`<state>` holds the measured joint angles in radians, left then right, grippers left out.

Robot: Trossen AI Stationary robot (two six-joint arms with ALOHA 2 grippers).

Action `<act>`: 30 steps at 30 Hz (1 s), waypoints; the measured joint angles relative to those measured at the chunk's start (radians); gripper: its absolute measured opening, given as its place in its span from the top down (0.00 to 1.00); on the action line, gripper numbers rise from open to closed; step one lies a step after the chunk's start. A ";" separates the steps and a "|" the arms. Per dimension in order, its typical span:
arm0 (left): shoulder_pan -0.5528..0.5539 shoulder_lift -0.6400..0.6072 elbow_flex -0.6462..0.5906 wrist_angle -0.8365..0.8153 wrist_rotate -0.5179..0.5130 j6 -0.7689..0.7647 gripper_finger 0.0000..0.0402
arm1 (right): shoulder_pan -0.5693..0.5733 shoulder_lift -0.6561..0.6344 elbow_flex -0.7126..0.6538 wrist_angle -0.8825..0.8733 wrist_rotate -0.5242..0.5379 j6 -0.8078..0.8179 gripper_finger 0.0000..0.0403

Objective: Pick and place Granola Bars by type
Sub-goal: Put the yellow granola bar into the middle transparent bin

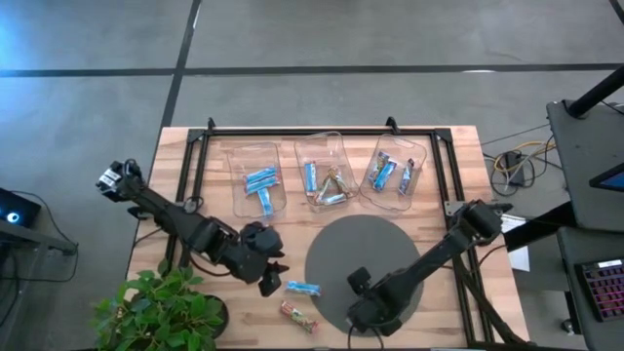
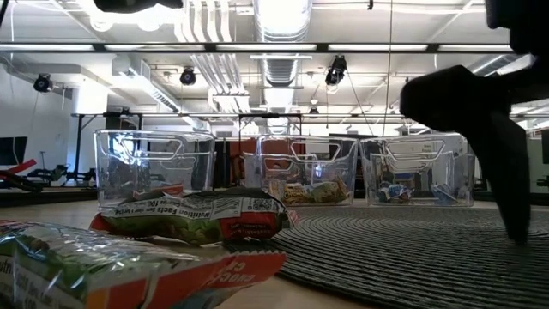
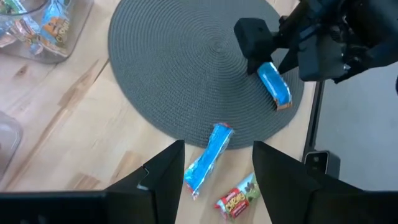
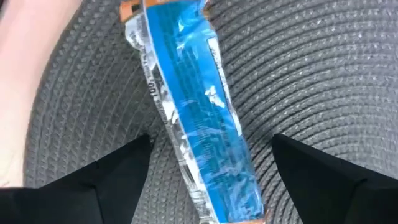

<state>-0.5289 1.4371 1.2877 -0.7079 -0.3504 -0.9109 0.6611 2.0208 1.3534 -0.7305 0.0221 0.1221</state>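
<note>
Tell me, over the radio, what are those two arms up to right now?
Right gripper open over blue bar on grey mat. Left gripper open above second blue bar at mat's edge. Nothing blocking.

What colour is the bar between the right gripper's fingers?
Bright blue bar, best seen in the right wrist view.
</note>
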 joint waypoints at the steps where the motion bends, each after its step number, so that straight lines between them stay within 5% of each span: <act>1: -0.003 -0.001 0.000 -0.006 0.000 -0.005 0.57 | 0.000 0.012 0.012 -0.017 0.003 0.007 0.20; 7: -0.014 -0.021 0.000 -0.044 -0.007 -0.034 0.57 | 0.000 0.030 0.025 -0.038 -0.004 0.041 0.30; 18: -0.016 -0.027 0.000 -0.049 -0.026 -0.035 0.57 | -0.006 -0.017 0.014 -0.078 0.016 0.128 0.64; 26: -0.016 -0.034 0.000 -0.048 -0.026 -0.030 0.57 | -0.063 -0.272 0.015 -0.103 0.229 0.383 0.73; 30: -0.016 -0.040 0.000 -0.030 -0.033 -0.025 0.57 | -0.186 -0.433 0.004 -0.033 0.211 0.569 0.70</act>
<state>-0.5453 1.3968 1.2877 -0.7377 -0.3832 -0.9360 0.4746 1.5876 1.3578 -0.7635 0.2327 0.6911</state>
